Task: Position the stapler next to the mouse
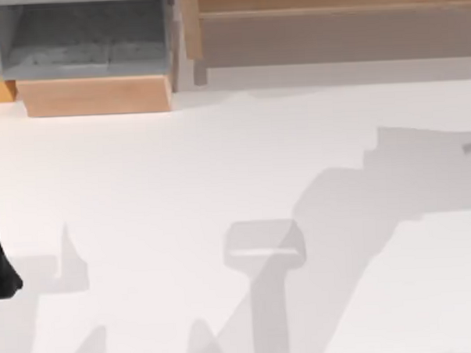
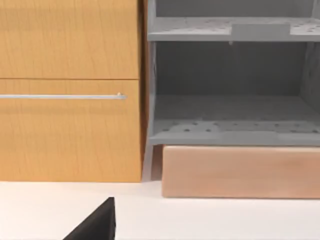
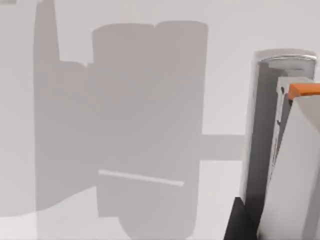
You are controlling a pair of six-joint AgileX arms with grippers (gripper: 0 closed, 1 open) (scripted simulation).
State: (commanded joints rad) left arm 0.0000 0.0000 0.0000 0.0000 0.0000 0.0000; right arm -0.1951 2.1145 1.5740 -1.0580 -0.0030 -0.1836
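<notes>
— Where does the stapler sit relative to your jaws?

— In the right wrist view, the light-grey, bar-shaped stapler point(image 3: 262, 140), with a darker grey stripe down its edge, lies directly against my right gripper point(image 3: 237, 222). It reaches forward from the gripper, close alongside it. There is a small orange tab point(image 3: 305, 90) near its far end.

— And its long axis?

— It runs straight ahead of the right gripper, in line with the reach and not across it. The whole bar looks slightly tilted, not flat on the white table point(image 3: 150, 75).

— Are you holding it?

— I cannot tell. The stapler touches the black gripper, or nearly does, but I can't see whether the grip is closed on it or open beside it.

— Which arm is nearer?

— The right, clearly. My left arm point(image 1: 0, 257) sits parked at the table's left edge. The left gripper point(image 2: 95, 225) faces a tan wooden cabinet point(image 2: 70, 130) with a thin metal handle point(image 2: 60, 96), and a grey perforated shelf unit point(image 2: 230, 125) standing on a pale wooden block point(image 2: 240, 172). I can't tell whether that gripper is open or closed either.

— So what does the move depend on?

— I judge it depends on keeping that long axis steady ahead of the right gripper while carrying the stapler to the mouse's side.

— Any brands, labels or text?

— I can read none on anything here.
</notes>
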